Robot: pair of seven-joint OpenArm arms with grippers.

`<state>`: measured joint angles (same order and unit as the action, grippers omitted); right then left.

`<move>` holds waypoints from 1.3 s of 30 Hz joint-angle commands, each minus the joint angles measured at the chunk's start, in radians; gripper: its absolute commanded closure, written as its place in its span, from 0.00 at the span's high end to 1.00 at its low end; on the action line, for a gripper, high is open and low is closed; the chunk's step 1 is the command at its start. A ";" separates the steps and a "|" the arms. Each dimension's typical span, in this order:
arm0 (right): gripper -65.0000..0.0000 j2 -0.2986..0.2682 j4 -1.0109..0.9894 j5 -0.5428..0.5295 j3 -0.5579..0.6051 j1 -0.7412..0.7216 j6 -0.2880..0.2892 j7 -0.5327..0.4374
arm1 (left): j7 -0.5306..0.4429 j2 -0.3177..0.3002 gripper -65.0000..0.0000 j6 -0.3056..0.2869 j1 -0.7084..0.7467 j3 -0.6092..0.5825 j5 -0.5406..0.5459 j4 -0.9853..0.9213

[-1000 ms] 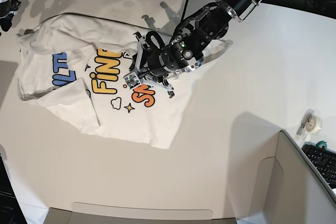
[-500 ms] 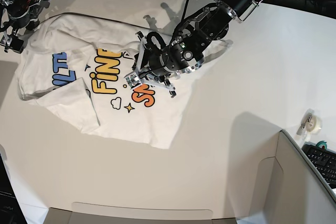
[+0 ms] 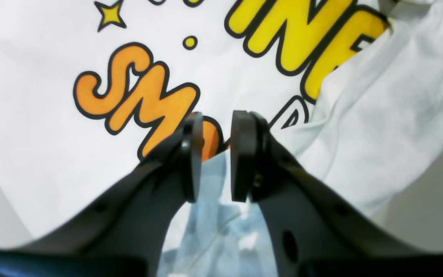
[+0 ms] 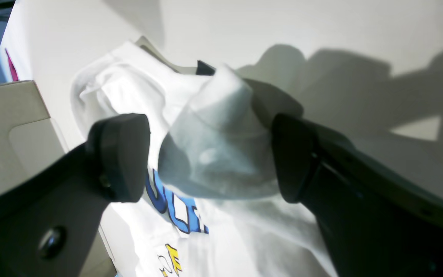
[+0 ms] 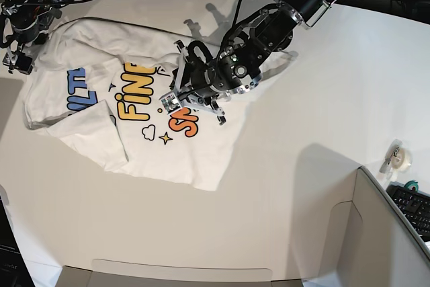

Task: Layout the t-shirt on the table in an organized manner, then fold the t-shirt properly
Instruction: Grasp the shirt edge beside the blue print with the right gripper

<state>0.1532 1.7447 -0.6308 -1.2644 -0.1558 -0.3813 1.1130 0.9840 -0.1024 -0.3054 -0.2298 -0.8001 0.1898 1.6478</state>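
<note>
Base view: the t-shirt (image 5: 101,109) sprawls over the table (image 5: 322,85), its long axis running from ten o'clock to four o'clock. The left gripper (image 5: 195,102) sits mid-shirt on the orange letters, jaws narrowed with pale cloth between them — pinched or not, I cannot tell. At ten o'clock the right gripper (image 4: 210,157) gapes wide around a bunched sleeve (image 4: 214,142) — nearer that crumpled corner, it seems best placed to draw it outward.

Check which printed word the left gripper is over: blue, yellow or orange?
The orange word. The left gripper sits at its end on the t-shirt; the yellow word lies beyond, the blue one far off.
</note>
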 commanded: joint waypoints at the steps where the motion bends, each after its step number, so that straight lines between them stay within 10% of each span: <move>1: 0.75 0.004 -0.012 0.019 0.001 -0.001 -0.015 0.019 | -0.015 0.008 0.20 0.004 -0.021 0.008 0.000 0.015; 5: 0.64 0.004 -0.015 0.016 0.001 0.005 -0.015 0.022 | -0.015 0.008 0.20 0.004 -0.021 0.008 0.000 0.015; 9: 0.26 0.004 -0.015 0.013 0.001 0.002 -0.006 0.045 | -0.017 0.008 0.20 0.004 -0.021 0.008 0.000 0.015; 39: 0.28 0.004 -0.104 -0.119 -0.002 0.083 -0.011 0.043 | -0.021 0.008 0.20 0.004 -0.023 0.005 0.000 0.015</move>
<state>0.1501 1.6466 -0.8288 -1.2663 -0.0807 -0.3557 1.1481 0.9833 -0.1028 -0.3058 -0.2337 -0.7979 0.1898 1.6478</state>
